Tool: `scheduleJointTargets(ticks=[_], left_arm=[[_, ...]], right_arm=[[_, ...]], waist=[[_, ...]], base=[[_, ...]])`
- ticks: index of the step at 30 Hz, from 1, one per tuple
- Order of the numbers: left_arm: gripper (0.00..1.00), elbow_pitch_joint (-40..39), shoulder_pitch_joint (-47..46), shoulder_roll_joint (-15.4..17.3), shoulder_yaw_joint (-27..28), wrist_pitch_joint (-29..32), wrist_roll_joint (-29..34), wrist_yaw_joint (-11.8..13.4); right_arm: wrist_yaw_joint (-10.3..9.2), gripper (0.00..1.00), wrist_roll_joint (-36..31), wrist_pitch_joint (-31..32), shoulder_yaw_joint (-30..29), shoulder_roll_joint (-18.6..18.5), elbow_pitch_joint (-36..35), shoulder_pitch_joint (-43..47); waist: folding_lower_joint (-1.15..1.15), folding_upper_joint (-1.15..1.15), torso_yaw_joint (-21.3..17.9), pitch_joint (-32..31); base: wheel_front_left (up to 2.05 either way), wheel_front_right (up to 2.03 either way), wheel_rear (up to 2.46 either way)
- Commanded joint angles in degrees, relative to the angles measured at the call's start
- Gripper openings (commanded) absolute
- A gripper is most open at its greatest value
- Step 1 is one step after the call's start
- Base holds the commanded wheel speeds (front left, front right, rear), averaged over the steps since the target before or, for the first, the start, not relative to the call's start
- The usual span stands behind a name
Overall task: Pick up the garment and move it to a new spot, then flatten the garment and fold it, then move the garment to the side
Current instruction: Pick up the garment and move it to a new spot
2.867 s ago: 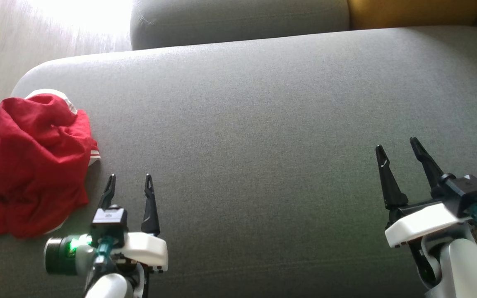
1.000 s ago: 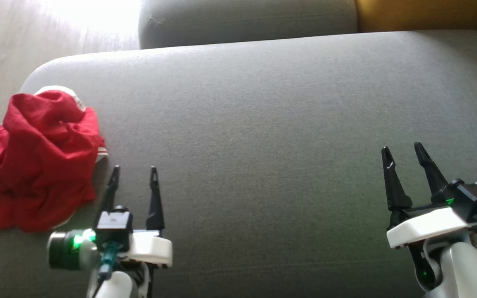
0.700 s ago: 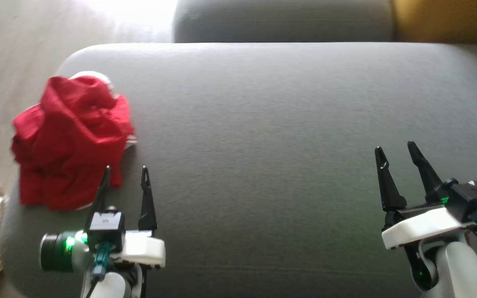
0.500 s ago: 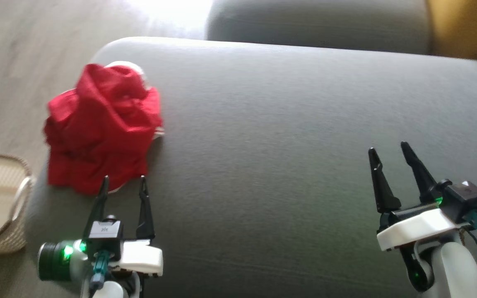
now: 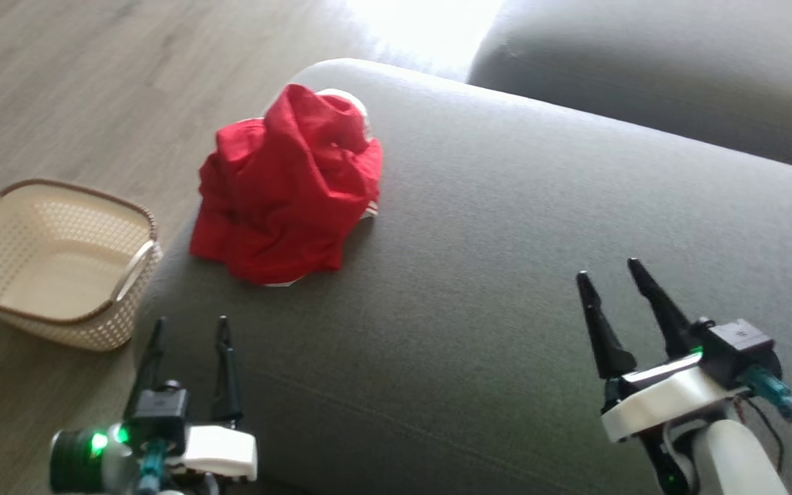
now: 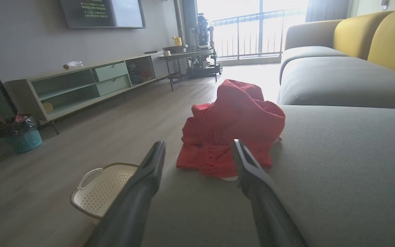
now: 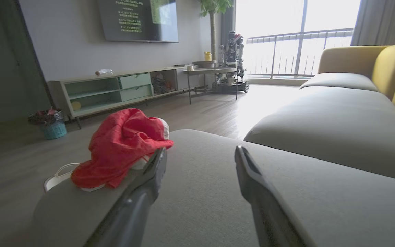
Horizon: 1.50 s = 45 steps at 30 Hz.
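Observation:
The garment (image 5: 286, 189) is a crumpled red heap with white trim, lying near the left end of the grey sofa seat (image 5: 520, 261). My left gripper (image 5: 190, 330) hangs open at the seat's front left edge, short of the garment and apart from it. In the left wrist view the garment (image 6: 233, 127) lies straight ahead beyond the open left gripper (image 6: 197, 145). My right gripper (image 5: 609, 275) stands open over the seat, far to the right of the garment. The right wrist view has the garment (image 7: 122, 147) ahead on the left of the open right gripper (image 7: 201, 151).
A cream perforated basket (image 5: 52, 265) stands on the wooden floor (image 5: 93, 82) beside the sofa's left end. A second grey seat cushion (image 5: 664, 75) lies behind. Across the room are a low TV cabinet (image 6: 81, 85) and a small teal bin (image 6: 24, 139).
The head camera has swung left, so the garment sits nearer the middle and the basket has come into view. Both grippers stay open; the garment lies as before.

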Motion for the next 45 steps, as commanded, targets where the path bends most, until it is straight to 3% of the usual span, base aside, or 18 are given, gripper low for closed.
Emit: scheduleJointTargets(ticks=[1,17,24,34,39,45], left_arm=[[1.00,-2.44,-2.13,0.35,2.88,-0.35,0.14,0.32],[1.00,-4.50,-0.95,-0.58,5.50,-0.35,0.37,0.30],[1.00,-4.91,-2.06,-0.10,6.97,-0.35,-0.77,-1.83],[1.00,-1.49,-15.10,3.13,10.34,-0.35,-3.90,-9.85],[1.00,5.75,-24.39,5.63,11.60,0.02,-6.94,-14.95],[1.00,15.81,-36.02,8.76,11.23,5.83,-8.72,-19.46]], right_arm=[[-0.01,1.00,0.29,-0.54,2.13,-0.72,-1.65,-1.76],[-0.01,1.00,-0.20,-0.54,3.29,-0.72,-0.54,-2.94],[-0.01,1.00,-1.66,-0.54,1.95,-0.72,-2.12,-2.66],[-0.01,1.00,-7.55,-0.39,-0.89,-0.72,-6.00,-6.21],[-0.01,1.00,-9.13,0.15,-1.27,-0.72,-8.04,-7.86],[-0.01,1.00,-10.76,0.77,-1.90,-0.72,-9.97,-9.16]], waist=[[0.00,0.00,1.21,0.24],[0.00,0.00,1.32,0.51],[0.00,0.00,0.03,2.59],[0.00,0.00,-5.14,13.27],[0.00,0.00,-7.48,17.48],[0.00,0.00,-9.34,21.32]], base=[[0.00,0.00,0.00],[0.00,0.00,0.00],[0.00,0.00,0.00],[0.00,0.00,0.00],[0.00,0.00,0.00],[0.00,0.00,0.00]])
